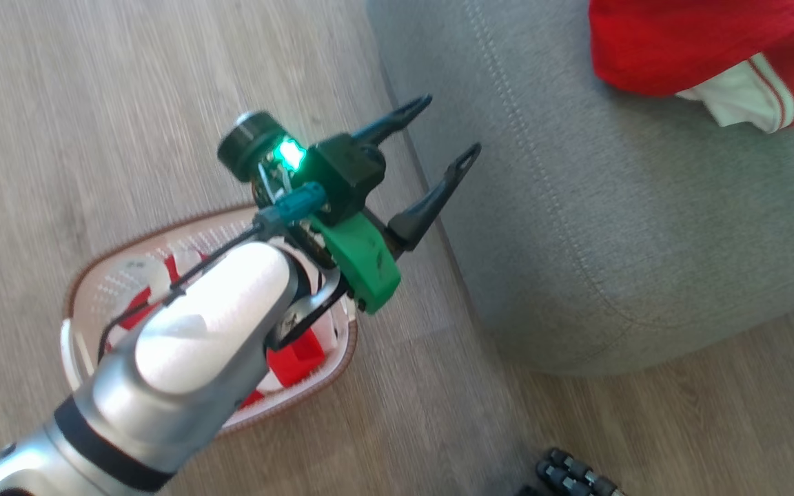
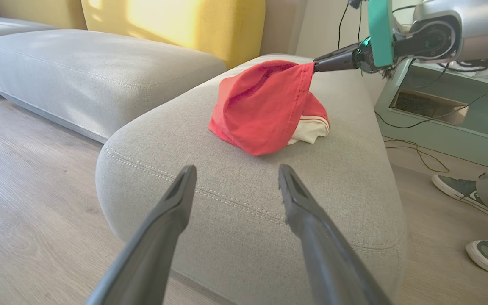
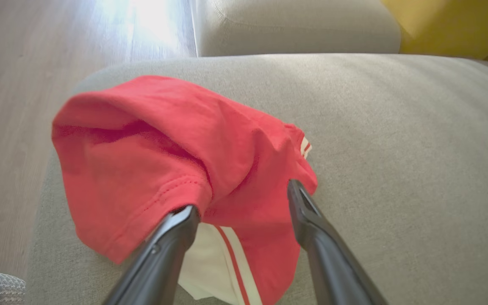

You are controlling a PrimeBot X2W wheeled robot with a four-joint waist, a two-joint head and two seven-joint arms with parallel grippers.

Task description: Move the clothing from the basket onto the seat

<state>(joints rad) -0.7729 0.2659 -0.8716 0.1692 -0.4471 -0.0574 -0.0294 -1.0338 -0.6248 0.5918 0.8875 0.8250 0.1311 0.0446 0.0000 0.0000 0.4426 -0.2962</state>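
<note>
A red garment with white trim, part of the clothing (image 1: 679,41) (image 2: 265,106) (image 3: 151,140), lies bunched on the grey seat (image 1: 611,207) (image 2: 210,140) (image 3: 396,127). My right gripper (image 3: 244,197) (image 2: 324,63) is open over it. One hem still hangs on a fingertip (image 3: 184,216), pulled up into a peak. More red and white clothing (image 1: 293,362) sits in the cream basket (image 1: 114,282) on the floor, partly hidden by my left forearm. My left gripper (image 1: 453,124) (image 2: 237,169) is open and holds nothing, above the floor by the seat's corner.
A second grey cushion (image 2: 91,72) and yellow back cushions (image 2: 176,25) lie beyond the seat. A person's shoes (image 2: 460,190) stand on the wood floor to the right, near a pale green cabinet (image 2: 451,110) with loose cables (image 2: 417,150).
</note>
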